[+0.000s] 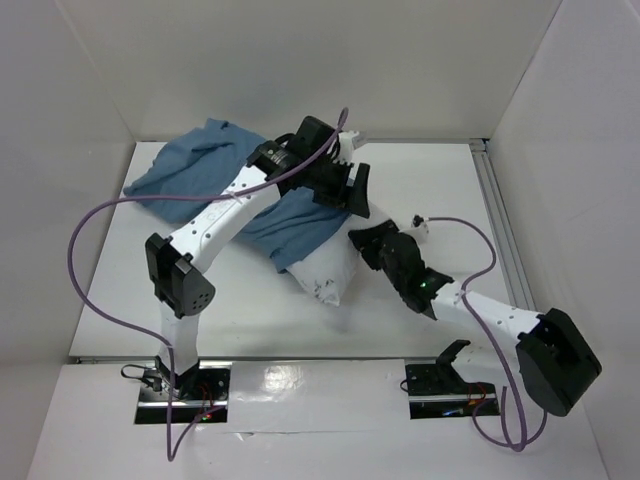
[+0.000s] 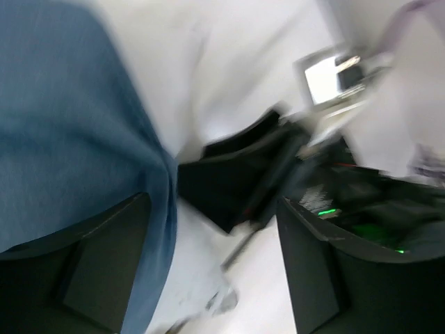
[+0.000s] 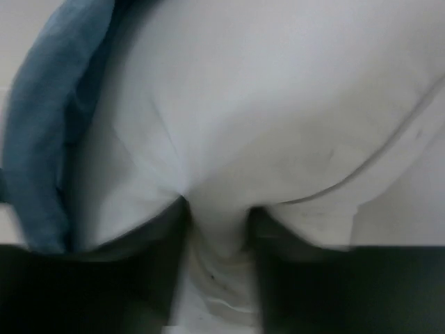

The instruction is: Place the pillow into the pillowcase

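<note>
Found pillow (image 1: 322, 275) mid-frame in top view, long axis upper left to lower right, partly inside case (image 1: 200, 165), white end out at lower right. Saw R gripper (image 1: 358, 240) nearest, pinching that end's fabric from the right; L gripper (image 1: 357, 198) jaws wide apart, nothing held, just above case mouth.

Top view bright, flat overhead light, sharp. Soft shadow on the table (image 1: 250, 310) just on the near side of the pillow (image 1: 325, 272); glare on the glossy strip (image 1: 320, 385) well nearer than the pillow. Left wrist view badly motion-smeared, pillow blown out white. Right wrist view soft, pillow too close, dark below it.
</note>
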Controlling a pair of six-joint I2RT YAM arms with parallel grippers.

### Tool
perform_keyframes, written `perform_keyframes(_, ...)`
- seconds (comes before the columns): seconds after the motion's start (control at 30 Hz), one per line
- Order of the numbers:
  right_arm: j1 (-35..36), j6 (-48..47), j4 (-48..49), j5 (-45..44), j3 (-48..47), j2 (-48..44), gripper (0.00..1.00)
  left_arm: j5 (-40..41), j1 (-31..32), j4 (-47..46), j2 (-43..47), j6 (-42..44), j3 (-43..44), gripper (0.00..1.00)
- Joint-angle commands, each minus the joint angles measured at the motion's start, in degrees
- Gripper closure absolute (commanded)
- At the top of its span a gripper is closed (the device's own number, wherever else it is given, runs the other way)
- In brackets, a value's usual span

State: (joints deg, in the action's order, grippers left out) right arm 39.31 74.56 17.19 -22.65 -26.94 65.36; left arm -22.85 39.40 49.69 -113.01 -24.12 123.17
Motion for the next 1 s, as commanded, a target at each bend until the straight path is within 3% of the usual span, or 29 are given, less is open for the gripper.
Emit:
perform_keyframes(0.0,-5.03,-14.60,-11.00,11.65,-7.50,-1.11,0.35,20.11,2.25,6.87,7.96,3.90,-3.37,0.12)
perform_keyframes(0.03,-5.03,-16.10,-14.00,13.32,-8.65,-1.81,0.24,24.30,4.26,8.74,9.03,4.51,-6.08,0.12)
perform_keyframes(0.07,-5.64,-19.25,-16.72,15.25,-10.14,-3.99,0.15,28.00,4.98,9.89,10.34,3.65,-8.11,0.21)
perform_keyframes(0.13,-5.65,-20.59,-24.11,16.50,-10.15,-6.99,0.11,36.95,6.73,10.69,16.64,0.76,-13.46,0.34)
perform_keyframes(0.23,-5.65,-21.39,-31.23,17.21,-10.15,-13.76,0.06,44.35,9.63,6.66,25.09,-6.62,-26.99,0.46)
perform_keyframes(0.33,-5.65,-21.39,-36.16,17.73,-10.15,-18.42,0.05,46.14,11.57,-1.77,36.70,-11.82,-42.63,0.47)
perform_keyframes(0.37,-5.65,-21.39,-36.70,18.78,-10.15,-18.95,0.05,45.53,11.58,-4.40,38.81,-11.83,-49.54,0.44)
perform_keyframes(0.47,-6.17,-21.91,-37.23,22.29,-10.15,-18.61,0.03,42.81,11.58,-11.01,41.38,-11.83,-57.49,0.25)
perform_keyframes(0.6,-6.17,-22.44,-36.71,23.62,-10.15,-16.15,0.03,42.80,11.58,-15.50,38.14,-9.20,-59.10,0.19)
perform_keyframes(0.8,-6.17,-22.45,-36.70,23.62,-10.68,-15.00,0.02,38.76,9.92,-19.19,30.76,-5.32,-57.26,0.19)
perform_keyframes(0.97,-6.17,-22.45,-35.56,25.11,-10.68,-14.39,0.02,45.15,9.21,-16.39,27.15,-5.93,-54.62,0.30)
